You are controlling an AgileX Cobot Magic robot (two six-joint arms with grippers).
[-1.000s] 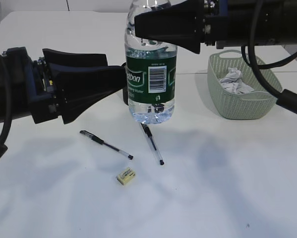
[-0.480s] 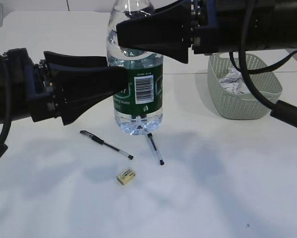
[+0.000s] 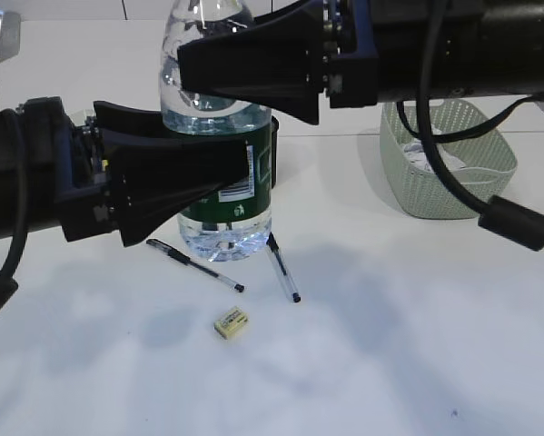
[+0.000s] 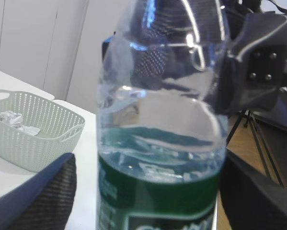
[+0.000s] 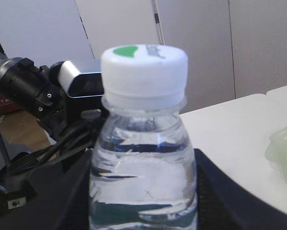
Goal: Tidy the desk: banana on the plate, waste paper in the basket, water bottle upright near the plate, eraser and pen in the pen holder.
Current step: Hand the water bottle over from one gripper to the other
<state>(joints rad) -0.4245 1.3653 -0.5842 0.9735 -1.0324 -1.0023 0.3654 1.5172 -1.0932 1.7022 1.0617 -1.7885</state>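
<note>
- Water bottle [image 3: 219,154] upright, upper centre-left of the exterior view; base is well above the white tabletop [image 3: 390,345], not touching it.
- Right gripper [image 3: 194,77] enters from the upper right; its fingers [image 3: 253,64] pinch the clear upper body of the bottle below the white cap [image 5: 144,67].
- Left gripper [image 3: 244,173] comes in from the left at label height; its fingers [image 3: 181,186] stand spread on either side of the green label [image 4: 157,196], not pressing on it.
- Two pens on the tabletop below the bottle: one [image 3: 195,265] lower left, one [image 3: 282,268] lower right with its upper end near the base.
- Eraser [image 3: 230,322] lies in front of the pens, apart from both.
- Basket [image 3: 453,173] at right, partly behind the right arm; crumpled paper [image 4: 11,120] inside.
</note>
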